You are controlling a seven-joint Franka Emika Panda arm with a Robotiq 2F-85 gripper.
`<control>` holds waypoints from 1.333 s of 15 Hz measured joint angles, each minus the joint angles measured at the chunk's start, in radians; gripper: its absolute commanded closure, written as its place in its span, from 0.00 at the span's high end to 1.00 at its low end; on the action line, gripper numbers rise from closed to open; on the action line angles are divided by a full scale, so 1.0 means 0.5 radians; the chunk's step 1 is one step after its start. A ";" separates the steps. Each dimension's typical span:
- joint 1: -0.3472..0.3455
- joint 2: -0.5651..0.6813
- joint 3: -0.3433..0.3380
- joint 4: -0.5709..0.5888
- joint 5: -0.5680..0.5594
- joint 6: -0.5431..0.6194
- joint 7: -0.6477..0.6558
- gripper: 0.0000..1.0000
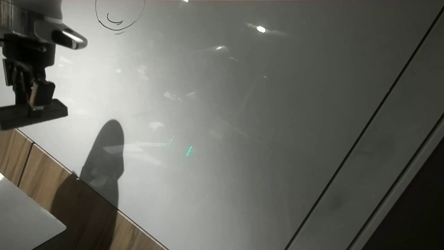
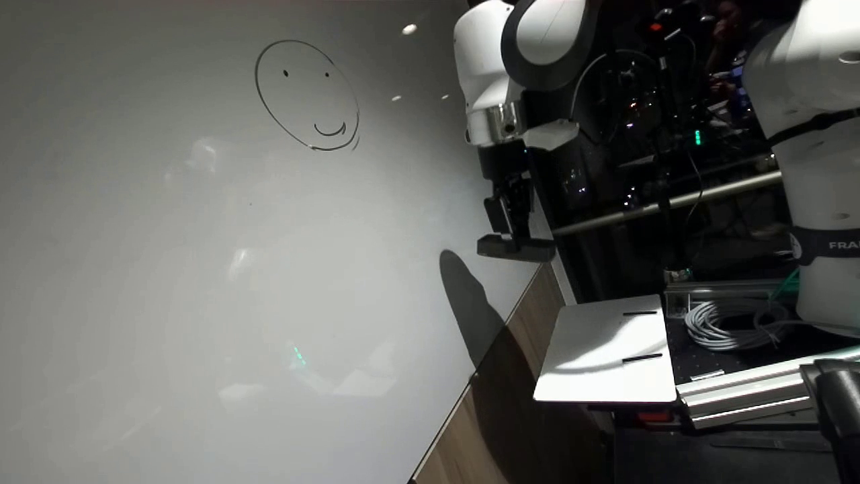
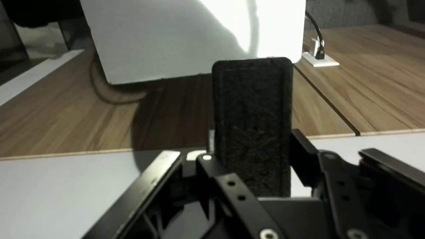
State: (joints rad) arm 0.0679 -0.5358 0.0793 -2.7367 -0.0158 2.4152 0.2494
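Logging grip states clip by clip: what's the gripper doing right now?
Gripper: closed, holding a black eraser.

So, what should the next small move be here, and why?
Probably ease the black eraser-like block toward the drawn face: the tool is shut on the block, the face's lines show on the whiteboard, and the block hangs well away from them, near the wood panel. The shadow lies apart from the block, suggesting a gap.
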 measured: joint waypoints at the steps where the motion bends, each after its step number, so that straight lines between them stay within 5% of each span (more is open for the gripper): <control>1: 0.008 -0.098 0.019 0.006 0.013 -0.011 0.001 0.28; 7: 0.035 -0.386 0.164 0.214 0.063 -0.021 0.098 0.28; 20: -0.054 -0.023 0.466 0.786 0.003 0.071 0.385 0.28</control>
State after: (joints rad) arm 0.0411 -0.5473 0.3124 -2.3434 -0.0141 2.4505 0.4421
